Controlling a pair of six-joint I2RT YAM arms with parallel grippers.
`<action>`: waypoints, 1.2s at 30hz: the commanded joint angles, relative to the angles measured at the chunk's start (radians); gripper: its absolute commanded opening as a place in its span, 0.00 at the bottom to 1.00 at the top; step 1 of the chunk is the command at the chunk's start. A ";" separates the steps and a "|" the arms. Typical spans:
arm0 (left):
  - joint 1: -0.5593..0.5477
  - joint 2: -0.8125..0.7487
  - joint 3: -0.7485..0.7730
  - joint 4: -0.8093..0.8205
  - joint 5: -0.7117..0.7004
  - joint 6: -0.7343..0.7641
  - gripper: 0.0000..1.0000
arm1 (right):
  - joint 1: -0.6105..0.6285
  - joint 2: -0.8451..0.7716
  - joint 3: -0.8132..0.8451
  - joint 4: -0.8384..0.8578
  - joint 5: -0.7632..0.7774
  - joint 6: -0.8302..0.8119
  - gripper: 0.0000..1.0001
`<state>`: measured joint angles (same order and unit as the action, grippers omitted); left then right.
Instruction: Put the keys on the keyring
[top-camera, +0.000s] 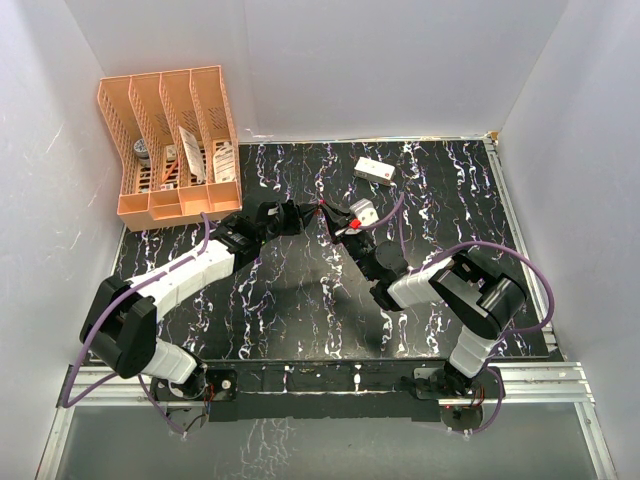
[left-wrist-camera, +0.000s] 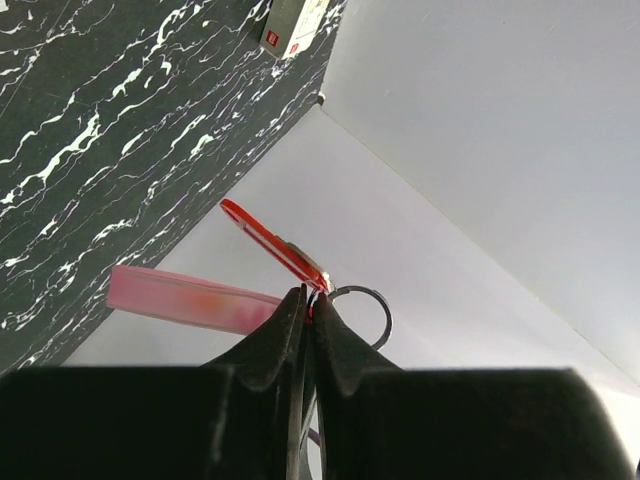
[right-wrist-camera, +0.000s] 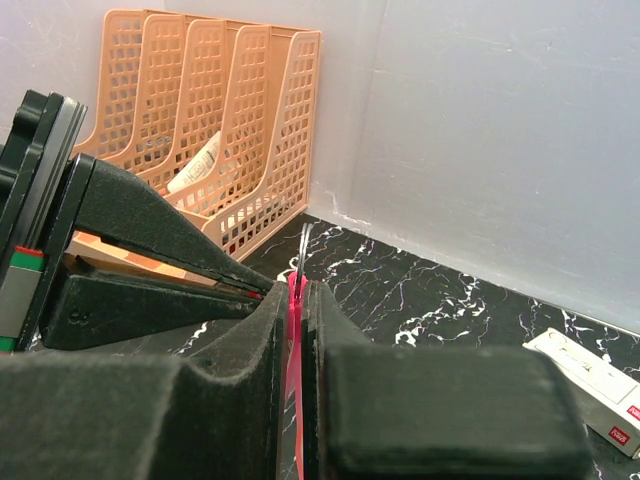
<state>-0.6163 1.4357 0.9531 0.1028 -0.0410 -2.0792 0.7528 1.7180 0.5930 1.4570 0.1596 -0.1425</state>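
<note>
1. The black marbled tabletop (top-camera: 300, 310) is carrying everything, with white walls closing it in on three sides.
2. An orange mesh file organizer (top-camera: 170, 140) is sitting in the back-left corner, with a few odds and ends tucked into its slots.
3. The left arm (top-camera: 190, 270) and right arm (top-camera: 470, 290) are both reaching in toward the middle-back of the tabletop, and their tips are meeting up in the air there.
4. A white box (top-camera: 375, 172) with red marks is lying flat near the back wall, a bit behind and to the right of where the arms are meeting.
5. The left pincer (left-wrist-camera: 308, 300) is squeezing tight, jaws pretty much together. A sliver of red is showing between the tips, so it looks like it's pinching the red-headed key (left-wrist-camera: 268, 243) right where that key is meeting the ring.
6. The right pincer (right-wrist-camera: 297, 290) is also clamping narrow, gripping a pink-red strip that looks like the tag.
7. The keyring (left-wrist-camera: 250, 310) is hanging in the air between the two pincers, not touching the tabletop. Its pink tag (left-wrist-camera: 180, 296) is sticking out sideways from the left pincer's tips.
8. The red-headed key is poking out edge-on just past the left fingertips, angling away from the tag.
9. The thin metal ring (left-wrist-camera: 362, 289) is sitting just beside the key. From the right wrist view, its wire is poking up above the right fingertips.
</note>
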 joint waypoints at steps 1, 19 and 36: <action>0.004 0.007 0.006 -0.020 0.050 -0.163 0.08 | 0.006 -0.024 0.030 0.361 0.010 -0.025 0.00; 0.004 -0.054 -0.012 -0.121 -0.004 -0.151 0.16 | -0.001 -0.040 0.029 0.360 0.019 -0.028 0.00; 0.019 -0.141 -0.003 -0.125 -0.155 -0.024 0.27 | -0.003 -0.043 0.025 0.361 0.009 -0.013 0.00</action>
<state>-0.6094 1.3151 0.9249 -0.0593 -0.1543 -2.0792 0.7517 1.7149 0.5930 1.4574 0.1661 -0.1547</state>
